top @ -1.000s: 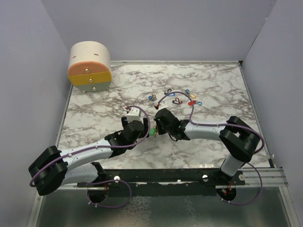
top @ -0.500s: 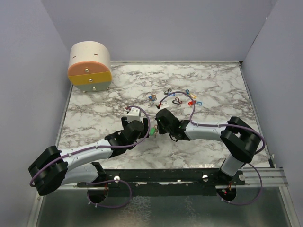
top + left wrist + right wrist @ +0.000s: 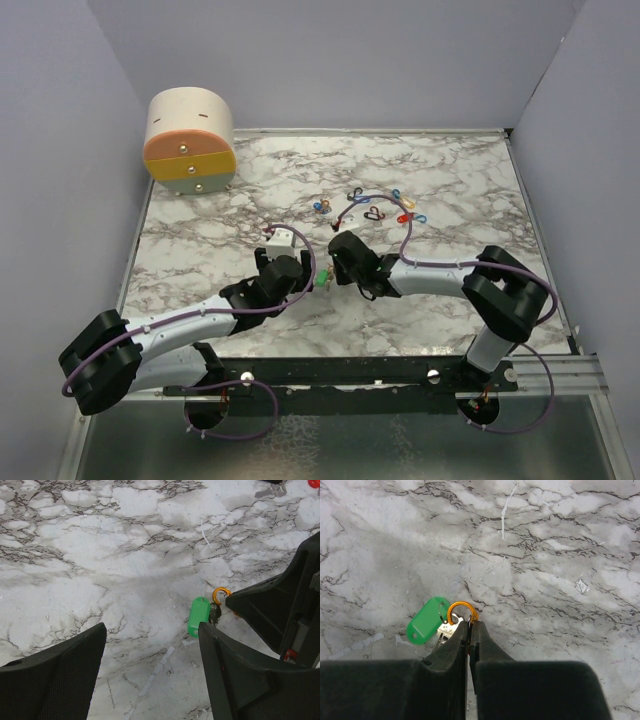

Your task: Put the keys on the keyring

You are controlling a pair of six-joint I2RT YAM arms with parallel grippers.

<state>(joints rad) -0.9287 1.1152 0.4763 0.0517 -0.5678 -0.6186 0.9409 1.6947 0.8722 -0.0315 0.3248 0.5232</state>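
Comparing w/ a sec ago, barely any change: R gripper [image 3: 469,626] (jaws pinched on the orange keyring [image 3: 461,611], green-tag key [image 3: 427,620] apparently already on it, on the marble [image 3: 200,240]) edged toward the L gripper [image 3: 151,630], spread wide, gripping nothing; other keys [image 3: 405,217] wait far back.

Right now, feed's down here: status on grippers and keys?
Right gripper shut on orange ring, green key against it. Left gripper open, empty, beside green key. Ring and key between them.

My black right tool [image 3: 469,630] pinches an orange ring [image 3: 461,611]; beside the ring lies a key [image 3: 427,620] with a green tag. My left tool [image 3: 150,647] is black. Bench [image 3: 570,555]: white marble, grey veins.
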